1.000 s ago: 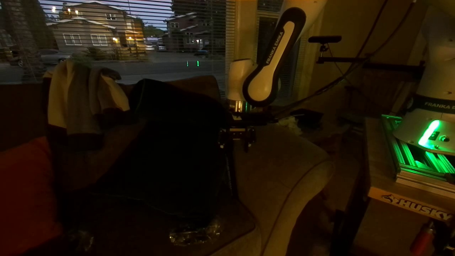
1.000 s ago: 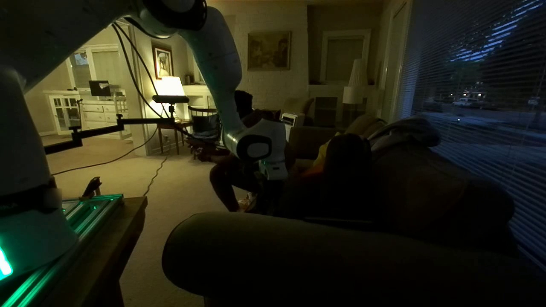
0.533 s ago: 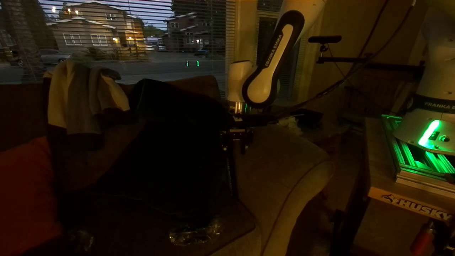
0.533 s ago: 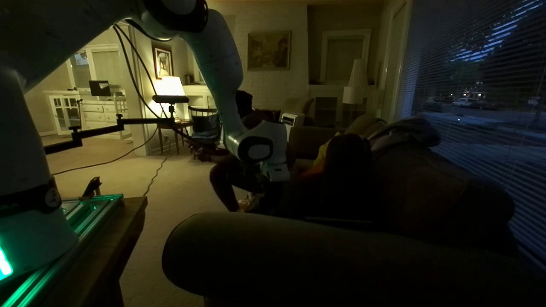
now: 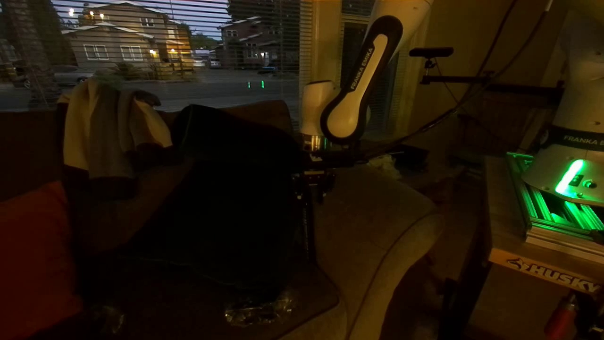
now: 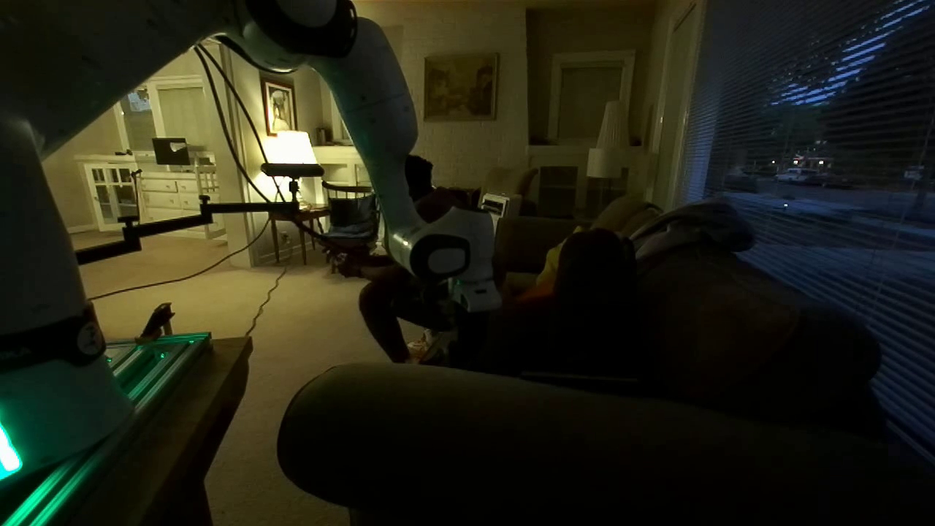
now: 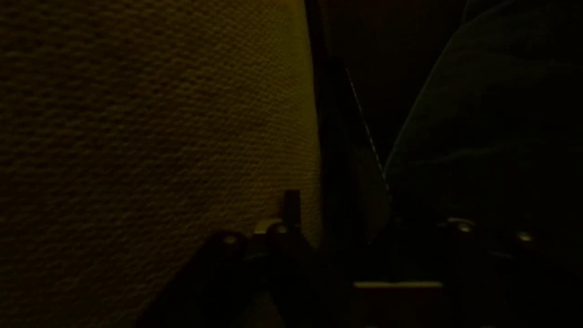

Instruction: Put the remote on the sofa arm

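Compared with one second ago, the gripper (image 5: 310, 199) stands a little lower and a little further from the edge of the bench (image 5: 505, 203) which faces the sofa arm (image 5: 373, 217). Both exterior views agree on this small change. The gripper is well apart from the bench corner beside the HUSKY lettering (image 5: 552, 275).

In the wrist view the fingers (image 7: 292, 207) are well apart, and I see nothing held by them. In an exterior view they look nearer to each other than a second ago, but I cannot tell if the gap becomes smaller or if the gripper only turns.

The remote I cannot identify with certainty, because the light is very weak. A dark strip (image 5: 307, 233) is in the narrow place between the sofa arm and the dark cushion (image 5: 226, 212), on the side turned away from the bench edge. It shows between the fingers in the wrist view, and perhaps it is the remote.

For the task, I judge this change as the start of a grasp; the placing is not yet done. The next move probably calls for closing the fingers, with one finger on each side of the strip. The finger toward the bench edge could press into the sofa arm. After a good grasp, the way should go upward, then back toward the bench edge.
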Robot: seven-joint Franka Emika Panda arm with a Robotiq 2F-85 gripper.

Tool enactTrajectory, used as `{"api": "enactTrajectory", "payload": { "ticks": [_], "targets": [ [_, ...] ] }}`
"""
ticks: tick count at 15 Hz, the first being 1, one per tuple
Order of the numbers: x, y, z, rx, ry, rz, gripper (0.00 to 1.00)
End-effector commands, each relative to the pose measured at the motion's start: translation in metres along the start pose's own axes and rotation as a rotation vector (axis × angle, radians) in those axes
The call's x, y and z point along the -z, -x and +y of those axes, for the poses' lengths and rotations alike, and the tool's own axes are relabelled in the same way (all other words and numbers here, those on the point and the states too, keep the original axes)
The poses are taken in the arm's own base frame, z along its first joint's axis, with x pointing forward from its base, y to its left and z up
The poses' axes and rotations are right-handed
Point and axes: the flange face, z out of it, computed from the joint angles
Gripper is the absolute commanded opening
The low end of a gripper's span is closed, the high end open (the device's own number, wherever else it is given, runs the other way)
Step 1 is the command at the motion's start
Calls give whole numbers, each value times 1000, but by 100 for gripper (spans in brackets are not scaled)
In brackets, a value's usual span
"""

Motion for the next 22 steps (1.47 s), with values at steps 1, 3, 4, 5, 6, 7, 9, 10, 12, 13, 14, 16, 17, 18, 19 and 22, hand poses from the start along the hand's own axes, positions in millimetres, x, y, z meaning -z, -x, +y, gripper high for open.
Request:
{"api": "enactTrajectory", "payload": {
  "ticks": [1, 3, 4, 5, 6, 7, 9, 10, 12, 13, 14, 16, 17, 18, 19, 22],
  "targets": [
    [-5, -1, -7, 45, 7, 27, 38],
    [-5, -2, -7, 52, 10, 31, 31],
    [-6, -2, -8, 55, 10, 33, 21],
    [-6, -2, -8, 58, 10, 37, 15],
    [-6, -2, -9, 61, 10, 40, 8],
    [-6, -2, -10, 63, 7, 43, 6],
    [-2, 0, -10, 65, 5, 34, 7],
    [2, 2, -11, 63, 2, 27, 7],
    [20, 6, -11, 49, -11, 13, 7],
    [29, 7, -11, 46, -15, 6, 7],
    [44, 9, -9, 41, -19, -19, 7],
    [73, 13, -6, 25, -23, -60, 7],
    [90, 14, -3, 17, -29, -71, 7],
    [107, 13, 0, 7, -35, -87, 7],
    [125, 14, 4, -2, -43, -111, 7],
    [175, 12, 24, -31, -86, -157, 7]
  ]
}}
